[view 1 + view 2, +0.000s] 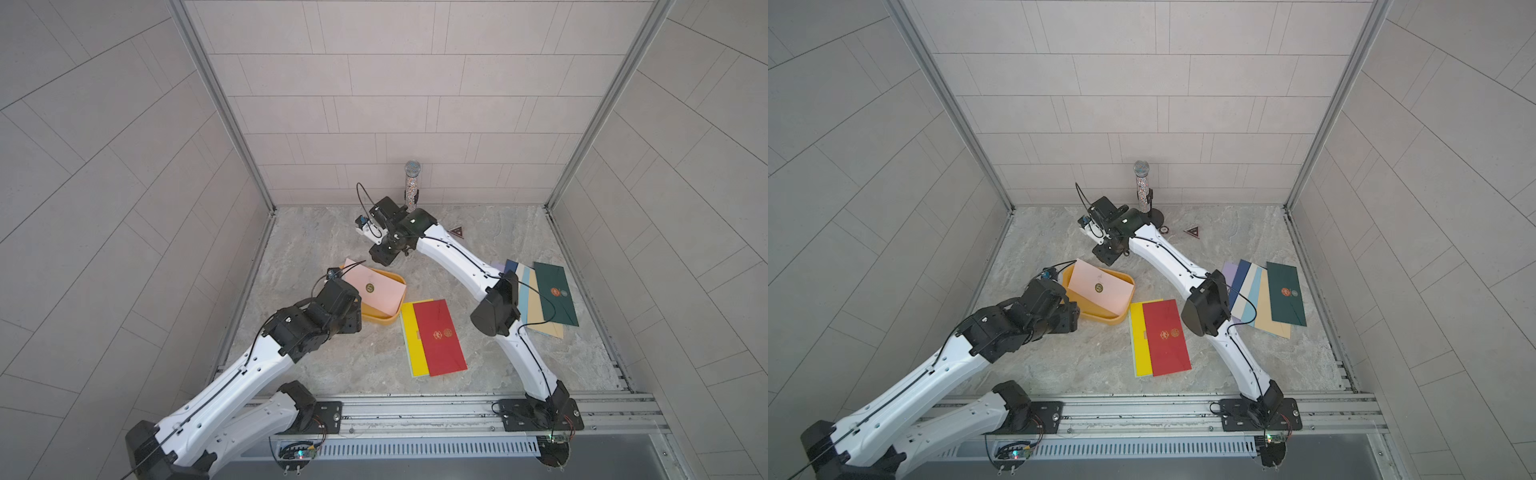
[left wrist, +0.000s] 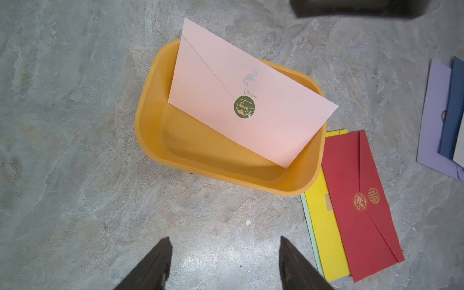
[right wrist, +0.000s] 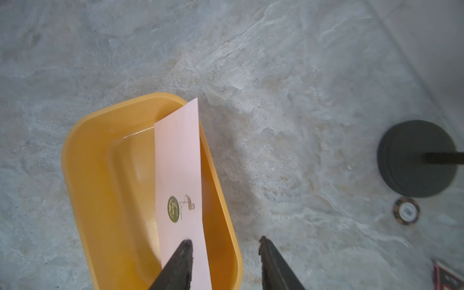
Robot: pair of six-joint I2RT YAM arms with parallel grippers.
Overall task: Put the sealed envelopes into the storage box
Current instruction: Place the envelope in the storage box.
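A pink envelope (image 1: 376,291) (image 2: 246,100) lies tilted in the yellow storage box (image 1: 380,320) (image 2: 200,160), its far corner sticking out over the rim. My right gripper (image 3: 224,241) hovers open over the box's edge, one finger above the pink envelope (image 3: 179,175) and the other over the floor outside the storage box (image 3: 100,175). Nothing is between the jaws. My left gripper (image 2: 224,241) is open and empty over bare floor beside the box. A red envelope (image 1: 438,336) on a yellow one (image 1: 413,340) lies right of the box. Several more fan out at the right, a dark green envelope (image 1: 555,293) on top.
A glittery microphone (image 1: 412,183) stands on a round black base (image 3: 416,158) at the back wall. Beside it lie a small round chip (image 3: 406,211) and a dark triangular piece (image 1: 458,232). Tiled walls close in three sides, and the right arm crosses above the fanned envelopes.
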